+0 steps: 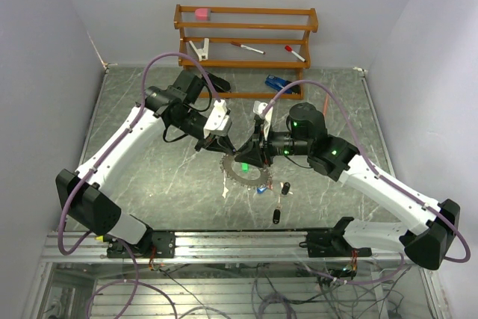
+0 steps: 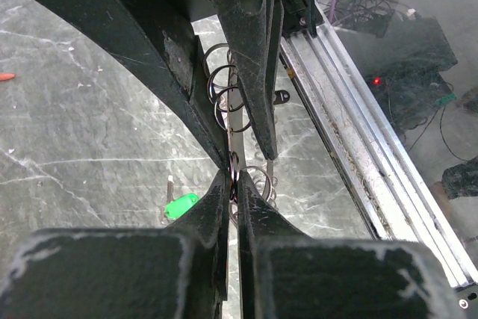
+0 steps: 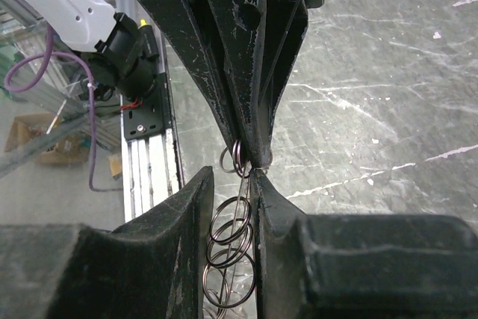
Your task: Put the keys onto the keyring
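Observation:
The keyring (image 1: 237, 182), a silvery ring edged with small split rings, is held tilted in the air above mid-table between both grippers. My left gripper (image 1: 237, 151) (image 2: 234, 177) is shut on one small ring at its rim. My right gripper (image 1: 254, 156) (image 3: 231, 177) faces it tip to tip, its fingers closed on a row of the keyring's split rings (image 3: 231, 237). A green key (image 1: 244, 164) (image 2: 181, 205) lies below the ring. On the table in front are a blue key (image 1: 260, 190) and two black keys (image 1: 284, 188) (image 1: 276, 216).
A wooden rack (image 1: 246, 35) at the back holds a pink block (image 1: 202, 13), a white clip (image 1: 200, 48) and two red-capped markers (image 1: 246, 48). A blue object (image 1: 276, 84) lies below it. A metal rail (image 1: 224, 240) runs along the near edge.

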